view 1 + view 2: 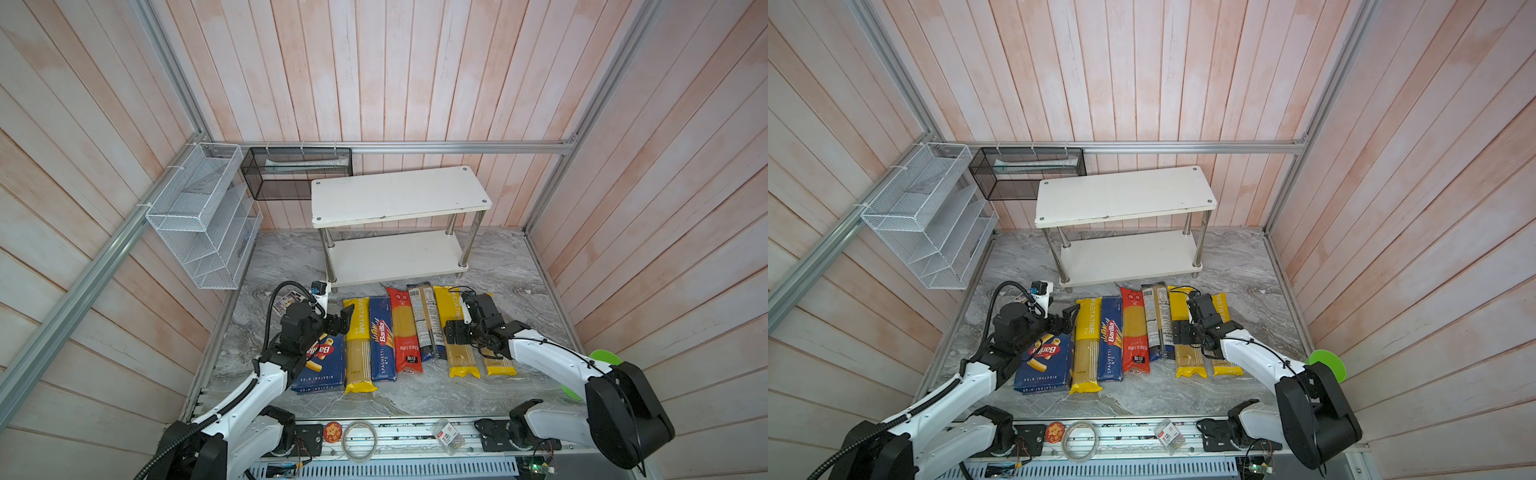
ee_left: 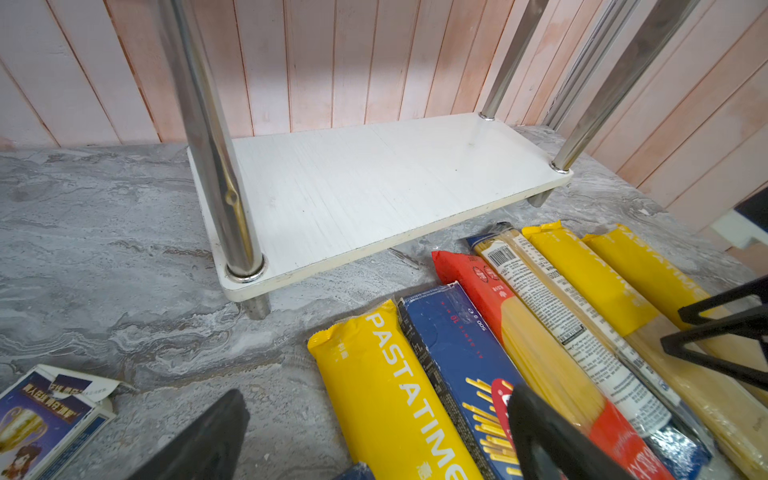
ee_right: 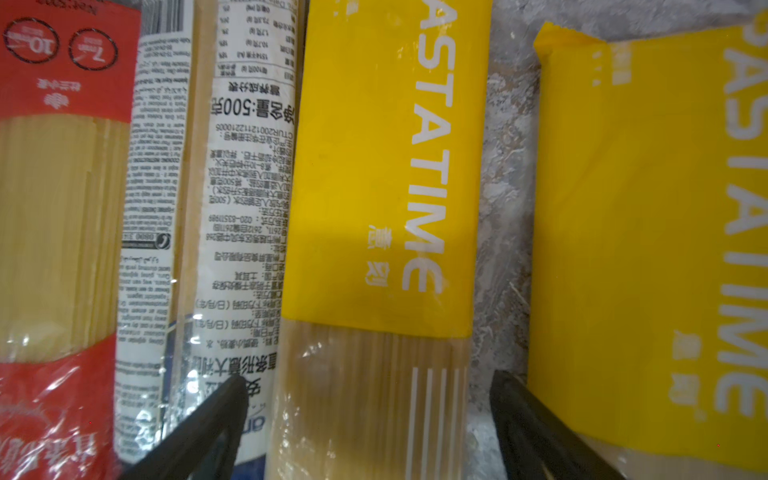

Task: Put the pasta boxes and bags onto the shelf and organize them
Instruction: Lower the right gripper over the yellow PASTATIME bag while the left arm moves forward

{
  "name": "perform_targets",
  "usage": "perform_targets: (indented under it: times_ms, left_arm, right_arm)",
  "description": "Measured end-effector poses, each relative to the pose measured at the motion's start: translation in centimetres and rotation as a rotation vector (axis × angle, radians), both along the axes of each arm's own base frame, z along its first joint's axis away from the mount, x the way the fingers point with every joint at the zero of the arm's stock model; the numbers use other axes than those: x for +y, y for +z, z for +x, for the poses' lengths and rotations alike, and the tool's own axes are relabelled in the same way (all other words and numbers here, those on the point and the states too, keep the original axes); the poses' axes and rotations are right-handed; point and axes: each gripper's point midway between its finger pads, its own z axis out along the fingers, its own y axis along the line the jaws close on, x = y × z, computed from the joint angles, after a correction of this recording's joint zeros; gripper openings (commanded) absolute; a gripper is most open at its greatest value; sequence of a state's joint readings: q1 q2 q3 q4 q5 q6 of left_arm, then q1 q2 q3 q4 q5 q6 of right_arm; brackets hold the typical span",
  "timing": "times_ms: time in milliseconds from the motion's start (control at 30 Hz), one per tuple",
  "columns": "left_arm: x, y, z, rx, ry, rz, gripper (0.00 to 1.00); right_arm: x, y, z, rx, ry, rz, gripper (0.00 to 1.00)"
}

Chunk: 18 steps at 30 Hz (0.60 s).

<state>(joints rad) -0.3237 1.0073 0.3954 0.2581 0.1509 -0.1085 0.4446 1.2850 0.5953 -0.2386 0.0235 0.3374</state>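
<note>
Grey marbled tabletop (image 1: 415,399) floors a booth walled in pale pink planks. Closest to my bases, on the metal rail at the front edge, lie a ring of clear tape (image 1: 359,440), a small clear box (image 1: 448,435) and a round red badge (image 1: 332,432).

Just past them the pasta lies flat in one row, side by side, each pack pointing toward the back. From my left they run: the wide Barilla rigatoni box (image 1: 322,370), the first yellow PASTATIME bag (image 1: 358,353), the narrow Barilla spaghetti box (image 1: 382,345), the red bag (image 1: 405,332), the dark blue bag with the white label (image 1: 424,324), the second yellow bag (image 1: 459,357) and the third yellow bag (image 1: 498,365).

My left arm crosses the far part of the rigatoni box. My left gripper (image 1: 344,320) hangs by the far end of the first yellow bag, its fingers spread wide and gripping nothing. They do not touch the bag.

My right gripper (image 3: 365,386) sits over the second yellow bag with its fingers spread wide. One finger (image 3: 224,399) is above the white-labelled bag. The other is above the strip of bare table before the third yellow bag. It grips nothing.

A small printed card box (image 2: 45,419) lies on the table to the left, near my left gripper.

Beyond the row, just behind the packs' far ends, stands the shelf (image 1: 399,195), two white boards on chrome posts. All seven packs lie on the tabletop in front of its lower board (image 1: 395,257).

Farthest back, a black mesh basket (image 1: 295,174) hangs from the back rail. A white wire rack (image 1: 199,220) hangs from the left rail.
</note>
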Motion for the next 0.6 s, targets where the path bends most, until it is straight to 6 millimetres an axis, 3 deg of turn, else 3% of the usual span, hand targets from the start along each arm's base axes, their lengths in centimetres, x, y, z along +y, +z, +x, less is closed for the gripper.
perform_targets:
  times_ms: [600]
  left_arm:
    - [0.1, 0.2, -0.3, -0.017, -0.003, -0.002, 0.99]
  right_arm:
    - [0.1, -1.9, 0.5, 0.073, 0.011, -0.073, 0.91]
